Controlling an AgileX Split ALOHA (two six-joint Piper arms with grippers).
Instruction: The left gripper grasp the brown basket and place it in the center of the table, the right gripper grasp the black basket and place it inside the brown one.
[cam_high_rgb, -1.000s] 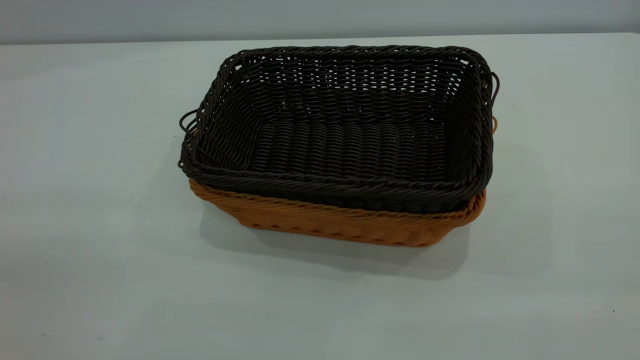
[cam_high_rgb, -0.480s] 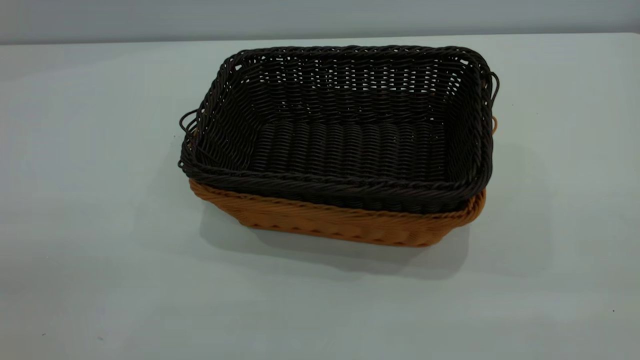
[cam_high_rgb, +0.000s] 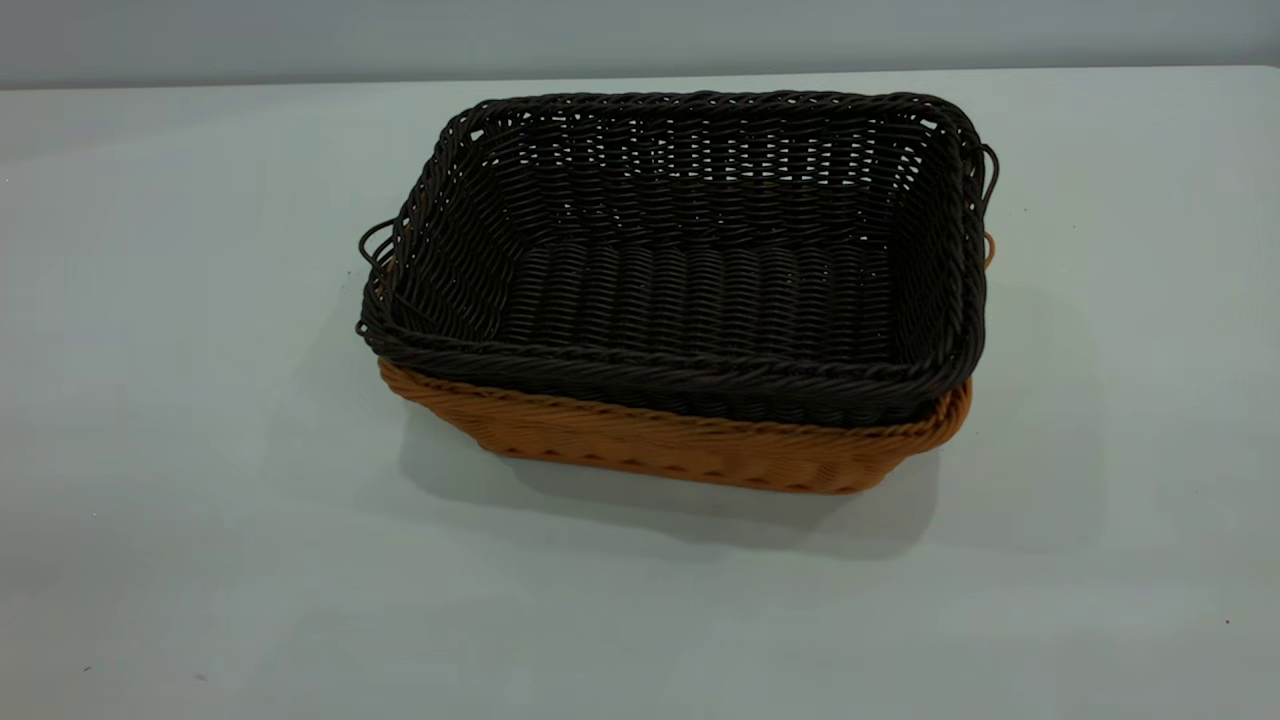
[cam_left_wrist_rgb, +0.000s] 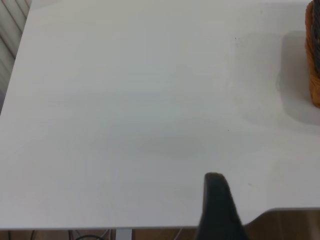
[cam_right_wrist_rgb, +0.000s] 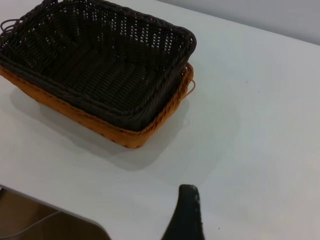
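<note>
Nesting appears complete: black basket (cam_high_rgb: 690, 260) sits inside brown basket (cam_high_rgb: 700, 450) near the middle of the table (cam_high_rgb: 180, 500). Left gripper (cam_left_wrist_rgb: 217, 210) and right gripper (cam_right_wrist_rgb: 185, 215) hang well apart from them, holding nothing; finger spread cannot be told. Judged remaining: parking only.

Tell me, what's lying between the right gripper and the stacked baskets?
Nothing: the right wrist view shows only bare table between the right gripper and the brown basket.
</note>
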